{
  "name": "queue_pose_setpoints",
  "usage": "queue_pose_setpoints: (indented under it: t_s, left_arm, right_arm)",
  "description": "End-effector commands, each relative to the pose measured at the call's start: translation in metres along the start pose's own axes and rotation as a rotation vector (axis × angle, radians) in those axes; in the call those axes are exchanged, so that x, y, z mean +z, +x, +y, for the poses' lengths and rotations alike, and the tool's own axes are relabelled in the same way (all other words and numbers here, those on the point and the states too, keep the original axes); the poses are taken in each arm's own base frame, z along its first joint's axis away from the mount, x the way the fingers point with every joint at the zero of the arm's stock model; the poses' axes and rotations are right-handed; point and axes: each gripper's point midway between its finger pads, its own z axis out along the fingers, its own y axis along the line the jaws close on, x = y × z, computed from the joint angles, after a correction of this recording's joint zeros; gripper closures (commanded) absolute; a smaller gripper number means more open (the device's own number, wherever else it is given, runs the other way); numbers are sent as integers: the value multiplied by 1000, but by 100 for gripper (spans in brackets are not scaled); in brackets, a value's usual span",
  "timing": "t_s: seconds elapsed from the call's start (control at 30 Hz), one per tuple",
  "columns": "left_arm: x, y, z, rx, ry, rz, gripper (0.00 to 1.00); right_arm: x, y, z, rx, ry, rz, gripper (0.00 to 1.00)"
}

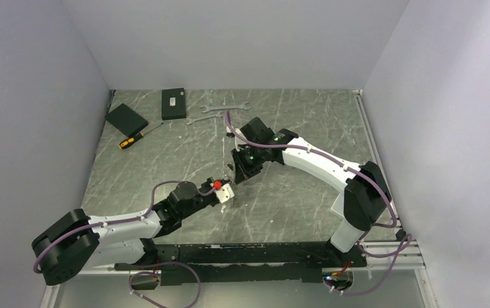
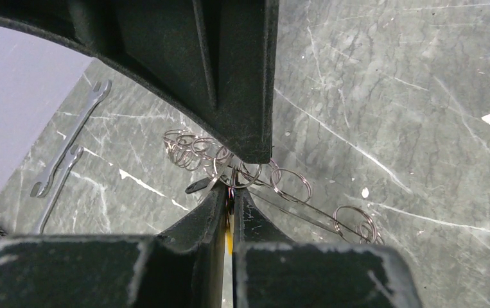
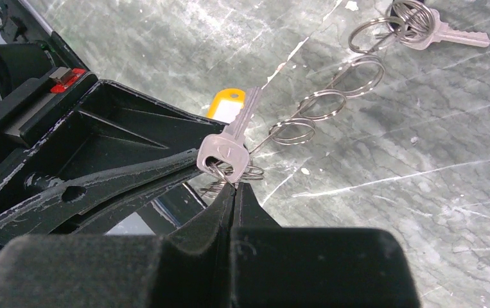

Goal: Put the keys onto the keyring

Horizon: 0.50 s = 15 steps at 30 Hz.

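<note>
My left gripper (image 2: 232, 192) is shut beside the head of a silver key (image 3: 229, 144), which stands up off the table. My right gripper (image 3: 236, 187) meets it tip to tip, shut on the keyring (image 3: 291, 138) where a small ring passes through the key's head. The keyring is a thin wire strung with several small split rings (image 2: 187, 151) that trail over the table. In the top view both grippers (image 1: 229, 191) (image 1: 239, 173) meet at mid-table. A yellow tag (image 3: 229, 106) shows behind the key. Another silver key (image 3: 451, 33) lies at the chain's far end.
Two flat wrenches (image 1: 227, 106) (image 1: 198, 120) lie at the back of the table. A black box (image 1: 173, 103), a black pad (image 1: 126, 119) and a yellow-handled screwdriver (image 1: 136, 138) sit at the back left. Grey walls close in three sides.
</note>
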Motion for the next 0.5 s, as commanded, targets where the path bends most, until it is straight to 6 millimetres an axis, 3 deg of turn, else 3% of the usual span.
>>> queue_pose_setpoints:
  t_s: [0.0, 0.2, 0.37, 0.47]
  left_arm:
    - [-1, -28, -4, -76, 17, -115, 100]
    - [-4, -27, -6, -91, 26, -116, 100]
    - [-5, -28, -1, -113, -5, -116, 100]
    - [-6, -28, 2, -140, -27, -117, 100]
  right_arm:
    - [-8, -29, 6, -49, 14, -101, 100]
    - [-12, -33, 6, -69, 21, -115, 99]
    - [-14, -34, 15, -81, -33, -140, 64]
    - [-15, -33, 25, -93, -88, -158, 55]
